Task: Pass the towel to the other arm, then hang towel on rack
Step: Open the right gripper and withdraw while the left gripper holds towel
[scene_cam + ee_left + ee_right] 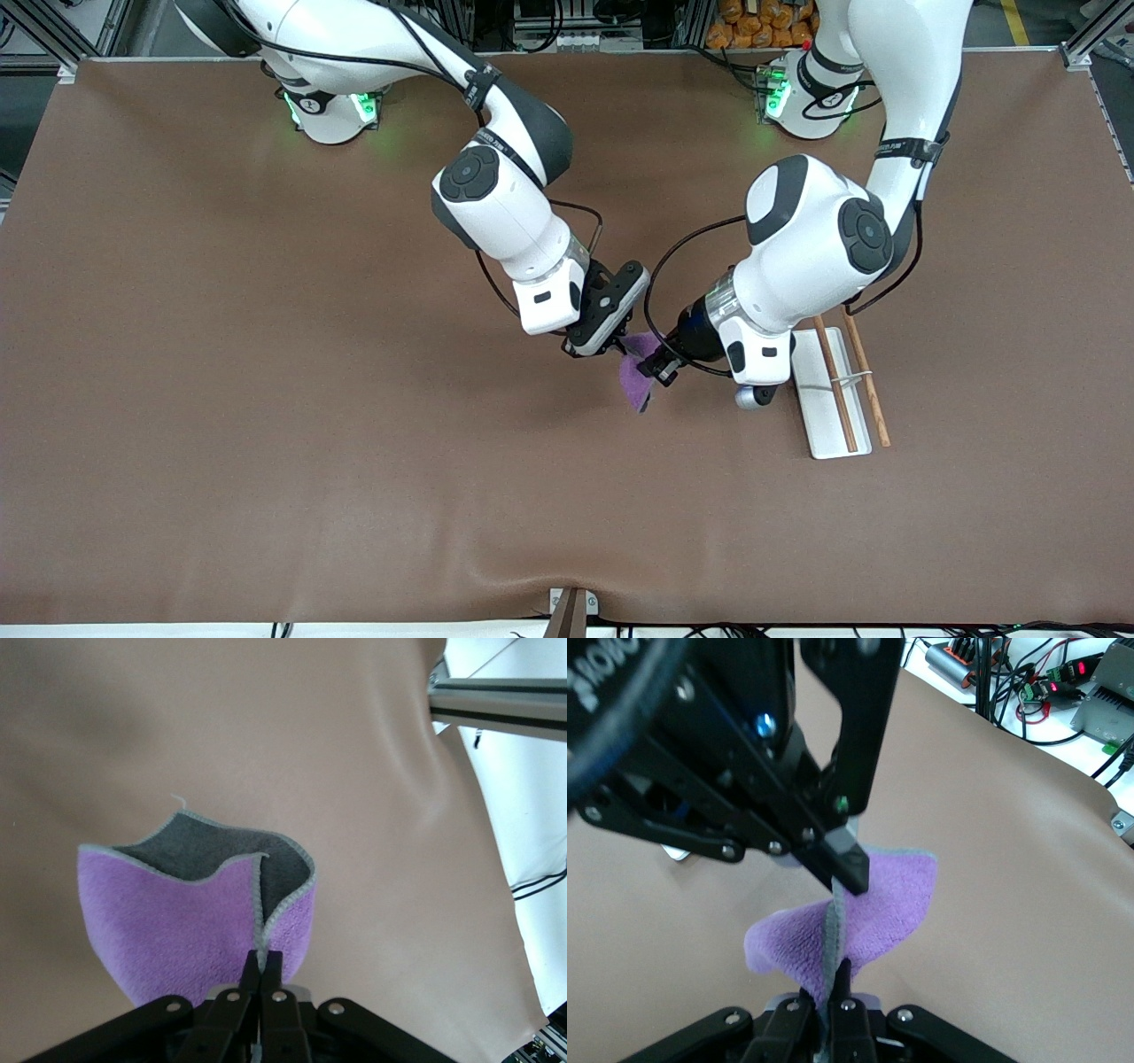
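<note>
The purple towel (634, 379) with its grey edge hangs in the air between both grippers, over the table's middle. My left gripper (660, 363) is shut on the towel's grey edge; in the left wrist view the towel (177, 930) folds open with its grey underside showing, pinched at my left gripper (263, 961). My right gripper (613, 346) is shut on the towel too; in the right wrist view the towel (886, 904) runs from my right gripper (833, 985) up to the left gripper (843, 870). The rack (824, 403) lies beside the left gripper, toward the left arm's end.
The rack's two brown rods (834, 383) lie over its white base plate, joined by a thin white crosspiece. The brown table cover (266, 399) spreads all around. A small bracket (571, 607) sits at the table's edge nearest the front camera.
</note>
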Controlling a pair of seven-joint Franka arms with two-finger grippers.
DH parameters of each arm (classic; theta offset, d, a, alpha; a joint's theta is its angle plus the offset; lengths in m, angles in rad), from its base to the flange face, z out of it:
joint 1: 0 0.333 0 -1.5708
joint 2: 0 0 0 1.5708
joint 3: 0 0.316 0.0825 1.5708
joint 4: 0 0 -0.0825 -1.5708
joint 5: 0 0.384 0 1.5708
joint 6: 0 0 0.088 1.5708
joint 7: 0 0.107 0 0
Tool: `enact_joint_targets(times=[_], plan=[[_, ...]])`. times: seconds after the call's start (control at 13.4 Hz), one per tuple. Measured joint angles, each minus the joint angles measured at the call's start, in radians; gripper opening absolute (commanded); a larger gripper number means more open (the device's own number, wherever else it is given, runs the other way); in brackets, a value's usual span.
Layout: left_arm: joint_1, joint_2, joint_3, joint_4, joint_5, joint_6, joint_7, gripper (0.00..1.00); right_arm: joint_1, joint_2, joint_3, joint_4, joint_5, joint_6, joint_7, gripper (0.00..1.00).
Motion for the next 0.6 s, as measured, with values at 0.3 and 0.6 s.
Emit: enact_joint_targets(times=[0.3,0.6], plan=[[0.020,-0.032,0.010,0.054,0.106,-0.116,0.072,0.00,0.000,-0.001,-0.004,0.004,0.000,0.003,0.001,1.00],[0.110,-0.060,0.016,0.101,0.109,-0.241,0.302,0.00,-0.008,-0.005,-0.012,0.004,0.000,0.003,0.004,1.00]])
